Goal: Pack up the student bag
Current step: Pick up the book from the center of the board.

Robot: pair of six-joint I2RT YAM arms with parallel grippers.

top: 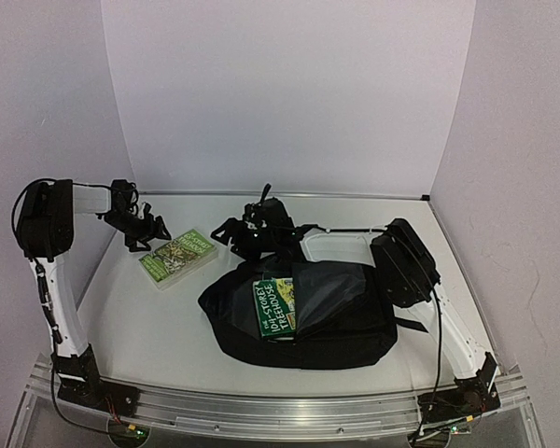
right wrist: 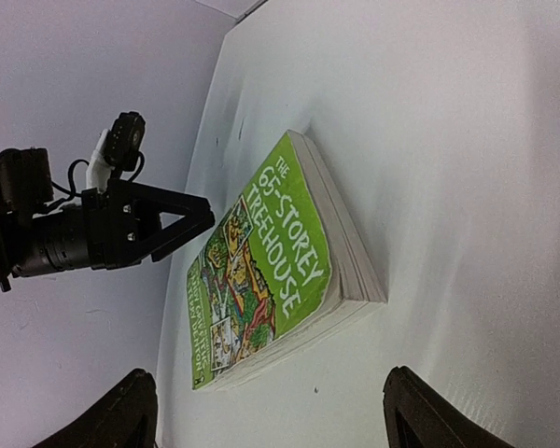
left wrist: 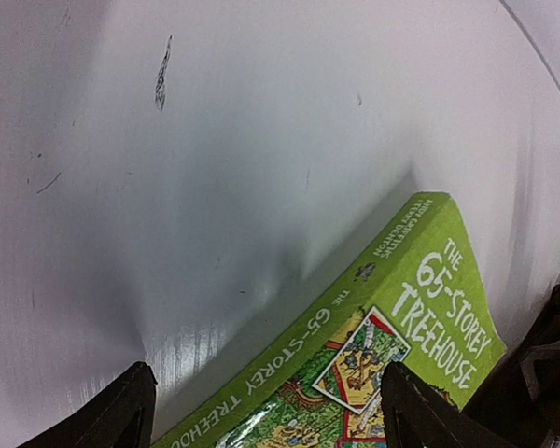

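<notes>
Top view, bag: the bag (top: pixel 336 322) is lying flat mid-table, toward the near edge of the table (top: pixel 149 327), its opening gaping upward, likely so books can be dropped in
Top view, packed book: the packed book (top: pixel 275 306) is lying inside the bag, showing through that opening
Top view, loose book: the loose book (top: pixel 177 257) is lying flat toward the far left corner, waiting between the two grippers
Top view, arms: the left gripper (top: pixel 142 231) is hovering at the loose book's far-left end, and the right gripper (top: pixel 231 233) is reaching over the bag's far edge toward it
Left wrist, left gripper (left wrist: pixel 266 392): its jaws are standing wide apart and gripping nothing, and the loose book (left wrist: pixel 401 327) is resting on the table just under and ahead of them
Left wrist, reading: it is probably straddling the spine end for a grasp or a push
Right wrist, right gripper (right wrist: pixel 271 387): its jaws are gaping and empty, looking along the table at the loose book (right wrist: pixel 261 271)
Right wrist, left gripper (right wrist: pixel 191 219): it is hanging just beside the cover, apparently not touching it
</notes>
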